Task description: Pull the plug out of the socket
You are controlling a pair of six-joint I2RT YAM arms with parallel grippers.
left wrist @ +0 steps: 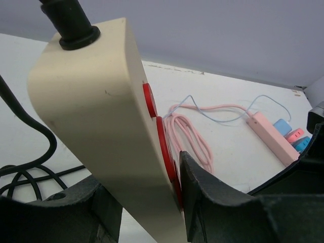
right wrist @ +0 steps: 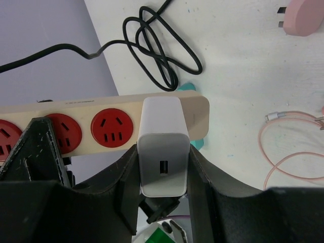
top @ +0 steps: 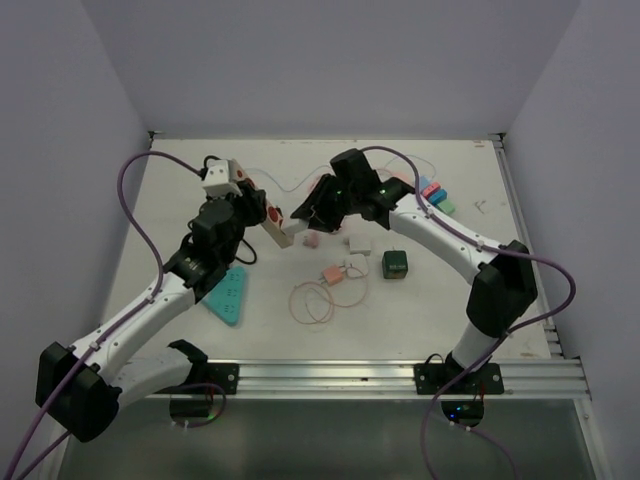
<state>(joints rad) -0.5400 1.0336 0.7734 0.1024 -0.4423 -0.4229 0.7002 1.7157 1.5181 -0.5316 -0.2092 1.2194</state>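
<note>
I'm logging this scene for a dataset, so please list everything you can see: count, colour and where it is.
Power strip: one, beige with red sockets, held up at left.
Charger plug: one, white, in the Power strip's end socket.
Black cable: one, coiled on the Table, left.
Socket strip: one, teal, by left arm.
Cable loop: one, pink, centre.
Cube: one, green, centre-right.
Adapters: two, white, beside Cube.
Round plug: one, pink, near Adapters.
Pink strip: one, far right, cord coiled.
Small plugs: four, blue, pink and green, beside Pink strip.
Table: one, white.
Left gripper: one, black, shut on Power strip.
Right gripper: one, black, shut on Charger plug.
</note>
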